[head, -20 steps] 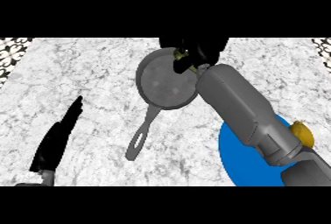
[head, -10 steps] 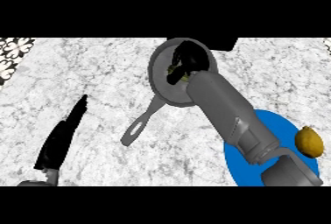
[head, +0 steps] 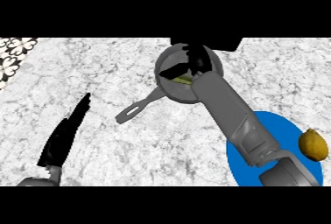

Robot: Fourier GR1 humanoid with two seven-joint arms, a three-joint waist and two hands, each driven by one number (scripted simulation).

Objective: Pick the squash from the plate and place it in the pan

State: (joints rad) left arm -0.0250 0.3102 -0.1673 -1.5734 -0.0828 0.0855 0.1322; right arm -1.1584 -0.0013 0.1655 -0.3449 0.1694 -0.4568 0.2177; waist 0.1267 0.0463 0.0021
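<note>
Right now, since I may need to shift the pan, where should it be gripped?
The pan is best taken by its handle, from the lower left: it juts out that way, bare, while the right hand and forearm cover the bowl.

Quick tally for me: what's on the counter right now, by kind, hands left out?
Pan: 1
Blue plate: 1
Squash, under the right hand over the pan: 1
Yellow lemon-like fruit on the plate's right edge: 1
Black object at the far edge, behind the pan: 1
Total: 5
</note>
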